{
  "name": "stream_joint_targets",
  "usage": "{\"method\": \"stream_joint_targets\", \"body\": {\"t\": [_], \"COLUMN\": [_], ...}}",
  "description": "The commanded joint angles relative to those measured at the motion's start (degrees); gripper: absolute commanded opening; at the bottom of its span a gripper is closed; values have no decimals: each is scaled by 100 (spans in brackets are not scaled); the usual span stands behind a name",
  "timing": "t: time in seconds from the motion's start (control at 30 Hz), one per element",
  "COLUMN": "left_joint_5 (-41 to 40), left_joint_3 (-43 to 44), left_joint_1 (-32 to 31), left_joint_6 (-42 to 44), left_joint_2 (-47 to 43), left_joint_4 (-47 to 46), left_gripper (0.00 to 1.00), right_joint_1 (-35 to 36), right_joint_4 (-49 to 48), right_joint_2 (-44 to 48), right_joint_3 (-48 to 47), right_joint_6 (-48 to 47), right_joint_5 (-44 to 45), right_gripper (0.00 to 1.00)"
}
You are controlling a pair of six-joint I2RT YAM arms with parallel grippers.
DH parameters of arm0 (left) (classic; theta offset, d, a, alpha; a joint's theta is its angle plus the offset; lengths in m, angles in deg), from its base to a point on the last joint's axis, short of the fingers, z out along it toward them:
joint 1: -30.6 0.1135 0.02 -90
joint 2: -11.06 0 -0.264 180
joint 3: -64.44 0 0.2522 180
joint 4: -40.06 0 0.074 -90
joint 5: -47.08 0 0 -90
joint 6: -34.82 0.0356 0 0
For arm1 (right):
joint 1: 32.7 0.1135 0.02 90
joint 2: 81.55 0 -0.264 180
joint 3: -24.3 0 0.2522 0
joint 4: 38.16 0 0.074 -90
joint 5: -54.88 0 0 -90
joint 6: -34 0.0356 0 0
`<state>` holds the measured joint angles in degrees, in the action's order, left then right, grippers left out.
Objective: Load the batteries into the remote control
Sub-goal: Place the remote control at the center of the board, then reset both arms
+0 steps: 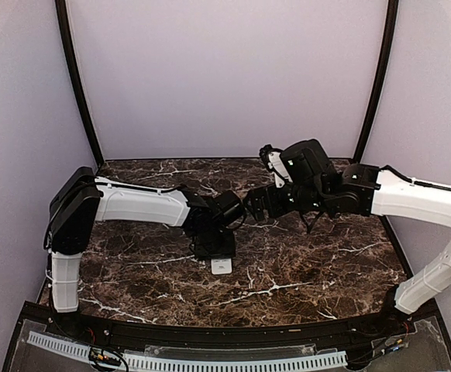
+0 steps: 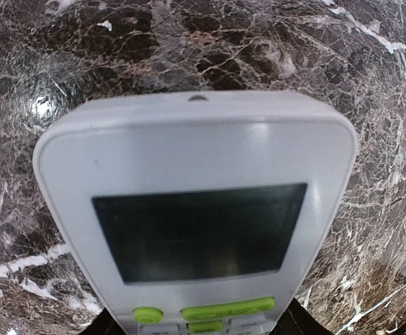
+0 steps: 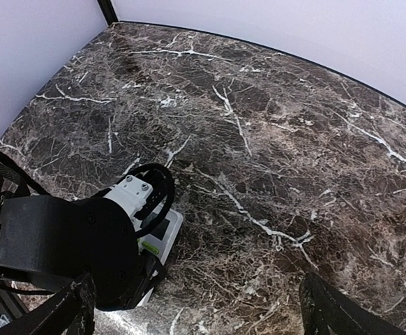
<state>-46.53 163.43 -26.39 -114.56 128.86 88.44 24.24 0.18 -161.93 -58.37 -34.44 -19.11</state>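
Observation:
The remote control (image 2: pixel 196 153) is a flat white slab with a dark display and green buttons facing up. It lies low over the marble near the table's middle (image 1: pixel 221 266). My left gripper (image 1: pixel 214 246) is shut on its sides, with a black fingertip (image 2: pixel 100 325) showing at each lower corner. In the right wrist view the remote control (image 3: pixel 162 234) pokes out from under the left arm's black wrist housing (image 3: pixel 63 251). My right gripper (image 3: pixel 199 314) (image 1: pixel 255 204) hangs open and empty above the marble, just right of the left wrist. The batteries are out of view.
The dark marble tabletop (image 1: pixel 318 263) is walled by pale lilac panels (image 1: pixel 225 70) at the back and sides. A black cable loop (image 3: pixel 151 192) arches over the left wrist. The right arm (image 1: pixel 411 198) reaches in from the right edge.

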Motion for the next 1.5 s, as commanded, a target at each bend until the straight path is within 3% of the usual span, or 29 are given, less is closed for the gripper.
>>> {"method": "stream_joint_targets", "body": {"t": [0.0,0.17,0.2,0.27,0.6,0.77,0.97,1.1,1.3,1.33,1.47], "left_joint_5": [54,53,16,-13,-274,-1385,-3031,-2870,-3015,-3095,-3438], "left_joint_3": [204,267,267,273,263,-35,-1679,-2473,-3287,-3458,-4526], "left_joint_1": [7,6,9,17,6,-49,59,824,3005,3409,3979], "left_joint_6": [21,99,109,141,193,727,1816,2482,2249,2217,2166], "left_joint_2": [491,603,604,604,268,-826,-2930,-3886,-4640,-4871,-5527], "left_joint_4": [638,686,682,675,697,226,-1545,-2119,-1572,-1631,-2285], "left_gripper": [49,53,69,84,88,94,99,99,99,99,99], "right_joint_1": [-13,-11,-11,-10,-10,-109,-1154,-2254,-4407,-4638,-5210], "right_joint_4": [-19,-39,-29,-17,26,-33,-406,-880,-1532,-1637,-2572], "right_joint_2": [158,154,149,148,202,317,660,1041,1530,1617,1983], "right_joint_3": [77,83,79,70,34,109,656,1363,2511,2699,3620], "right_joint_6": [9,-26,-27,-38,-98,-43,-149,-245,-235,-236,20], "right_joint_5": [128,132,135,139,195,335,-204,-1078,-2515,-2650,-2893], "right_gripper": [99,99,99,99,99,99,98,99,99,99,98]}}
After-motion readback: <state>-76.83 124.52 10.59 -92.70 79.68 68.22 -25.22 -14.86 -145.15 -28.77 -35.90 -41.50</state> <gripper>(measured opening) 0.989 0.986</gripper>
